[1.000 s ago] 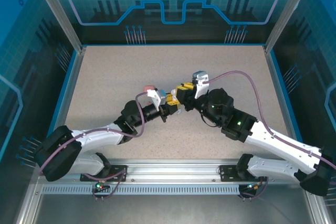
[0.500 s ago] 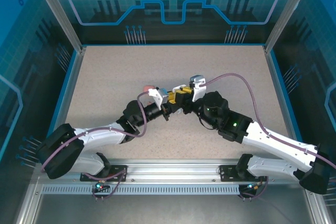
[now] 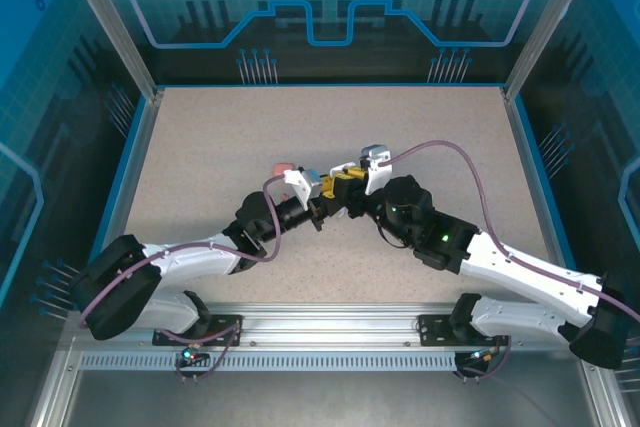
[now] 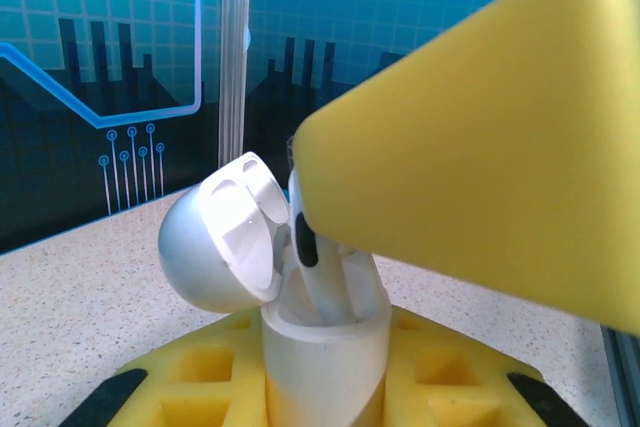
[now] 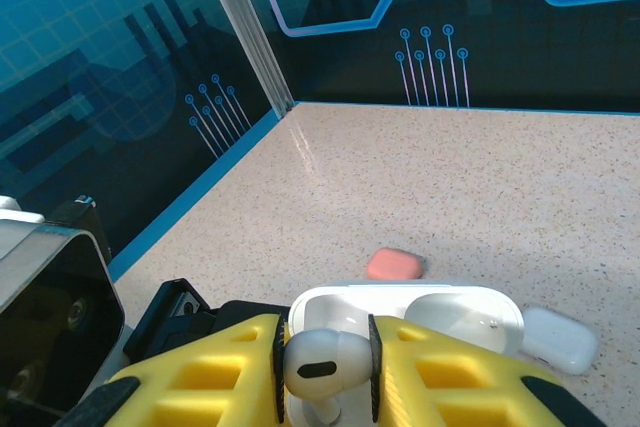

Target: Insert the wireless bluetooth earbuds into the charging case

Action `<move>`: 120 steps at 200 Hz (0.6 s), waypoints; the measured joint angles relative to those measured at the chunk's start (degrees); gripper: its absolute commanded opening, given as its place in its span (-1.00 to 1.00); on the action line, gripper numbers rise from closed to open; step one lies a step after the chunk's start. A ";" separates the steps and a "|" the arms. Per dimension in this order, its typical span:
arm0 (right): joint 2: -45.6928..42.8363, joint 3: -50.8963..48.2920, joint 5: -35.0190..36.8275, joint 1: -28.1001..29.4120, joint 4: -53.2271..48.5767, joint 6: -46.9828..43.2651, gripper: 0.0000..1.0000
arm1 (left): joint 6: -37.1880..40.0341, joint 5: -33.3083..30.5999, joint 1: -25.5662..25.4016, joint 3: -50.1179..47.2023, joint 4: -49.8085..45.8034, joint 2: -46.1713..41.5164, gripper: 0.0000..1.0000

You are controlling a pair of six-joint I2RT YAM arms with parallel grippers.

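Observation:
A white charging case [image 4: 325,347] stands upright between my left gripper's [image 4: 325,372] yellow fingers, lid [image 4: 225,237] swung open to the left. My right gripper [image 5: 325,367] is shut on a white earbud [image 5: 325,359], head up, stem pointing down into the open case [image 5: 440,307]. In the left wrist view the earbud [image 4: 305,237] has its stem inside the case's well, under the right gripper's yellow finger [image 4: 480,157]. From above, the left gripper [image 3: 322,205] and right gripper [image 3: 345,185] meet at the table's middle. The other earbuds are out of view.
A salmon-red closed case [image 5: 395,264] lies on the speckled table [image 5: 450,177] just beyond the held case, and a white closed case [image 5: 560,337] lies to its right. From above both sit beside the left wrist, the salmon case [image 3: 284,168] further left. A glass wall stands behind.
The right gripper has come down slightly with the earbud, closing in over the case held by the left gripper. Over the last half second almost nothing moved.

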 measured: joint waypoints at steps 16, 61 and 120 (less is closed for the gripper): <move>0.00 -0.09 -0.07 0.00 0.00 0.42 -0.46 | -0.02 -0.09 -0.02 0.00 0.00 0.00 -1.00; -0.22 -0.55 -0.20 0.02 -0.44 1.05 -0.46 | 0.00 -0.96 -0.02 0.00 0.00 0.00 -1.00; -1.38 -1.09 -0.24 0.04 -1.84 1.55 -0.28 | 0.00 -1.57 -0.02 0.00 0.07 0.00 -1.00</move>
